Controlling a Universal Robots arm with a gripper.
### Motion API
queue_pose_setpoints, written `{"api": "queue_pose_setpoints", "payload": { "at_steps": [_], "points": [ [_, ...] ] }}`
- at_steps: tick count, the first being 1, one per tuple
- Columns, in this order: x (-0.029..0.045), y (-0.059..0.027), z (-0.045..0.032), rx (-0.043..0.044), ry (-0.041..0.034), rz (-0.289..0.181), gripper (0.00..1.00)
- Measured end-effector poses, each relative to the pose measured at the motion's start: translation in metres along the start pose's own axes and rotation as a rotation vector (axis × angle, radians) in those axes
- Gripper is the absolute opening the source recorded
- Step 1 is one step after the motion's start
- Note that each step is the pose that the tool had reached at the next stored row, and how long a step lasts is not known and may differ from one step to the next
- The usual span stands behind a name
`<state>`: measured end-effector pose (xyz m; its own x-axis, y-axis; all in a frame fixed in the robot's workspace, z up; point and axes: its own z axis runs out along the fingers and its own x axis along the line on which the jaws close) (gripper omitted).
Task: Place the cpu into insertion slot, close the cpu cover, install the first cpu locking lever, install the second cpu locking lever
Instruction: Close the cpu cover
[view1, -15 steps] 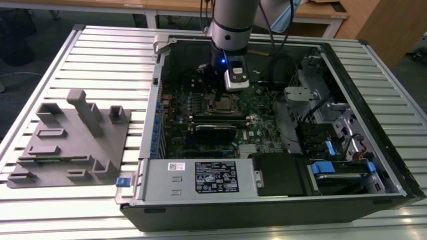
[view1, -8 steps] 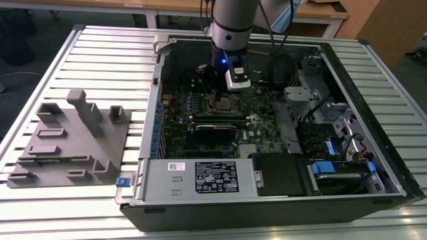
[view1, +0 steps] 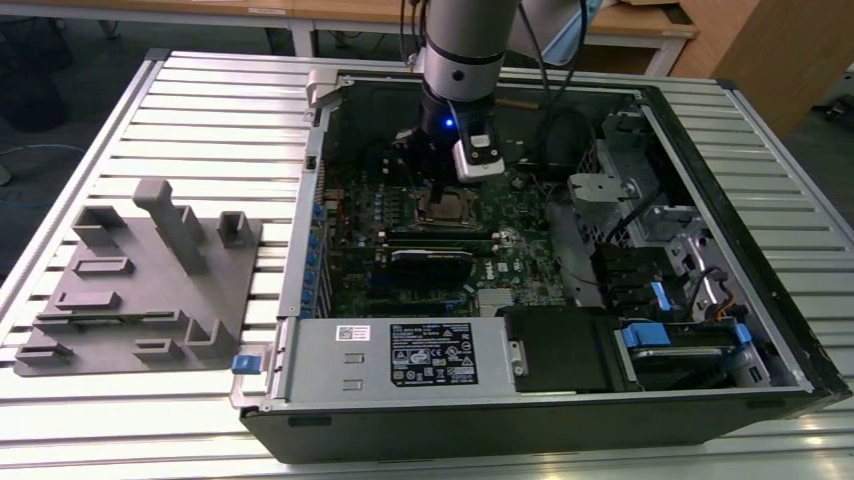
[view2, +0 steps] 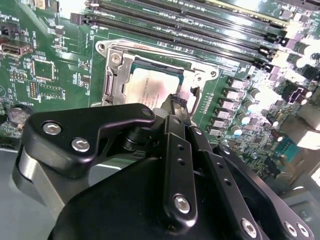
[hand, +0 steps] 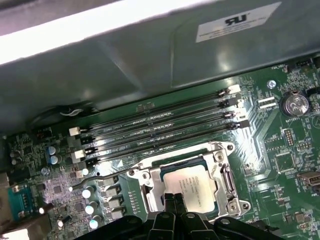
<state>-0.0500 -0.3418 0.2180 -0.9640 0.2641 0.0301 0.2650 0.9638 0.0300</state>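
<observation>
The gripper (hand: 173, 197) hangs low over the chip (hand: 192, 181), jaws closed together and holding nothing that I can see. The chip lies in its socket (hand: 220, 150) on the green board, with the silvery cover (hand: 150, 192) seemingly flat around it. Doing this well means pressing straight down, evenly, without scraping. Long memory slots (hand: 155, 130) run just beside the socket, and small round capacitors (hand: 87, 192) crowd near it.

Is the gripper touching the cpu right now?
Cannot tell. In the first wrist view the gripper overlaps one edge of the cpu, so neither contact nor a gap shows plainly.
</observation>
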Motion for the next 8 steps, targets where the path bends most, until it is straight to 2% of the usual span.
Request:
{"api": "queue_pose_setpoints", "payload": {
  "at_steps": [2, 8],
  "points": [
    [0.0, 0.0, 0.0, -0.0001, -0.0008, -0.017, 0.11],
    [0.0002, -0.0001, 0.0002, -0.0001, -0.0027, -0.02, 0.11]
  ]
}}
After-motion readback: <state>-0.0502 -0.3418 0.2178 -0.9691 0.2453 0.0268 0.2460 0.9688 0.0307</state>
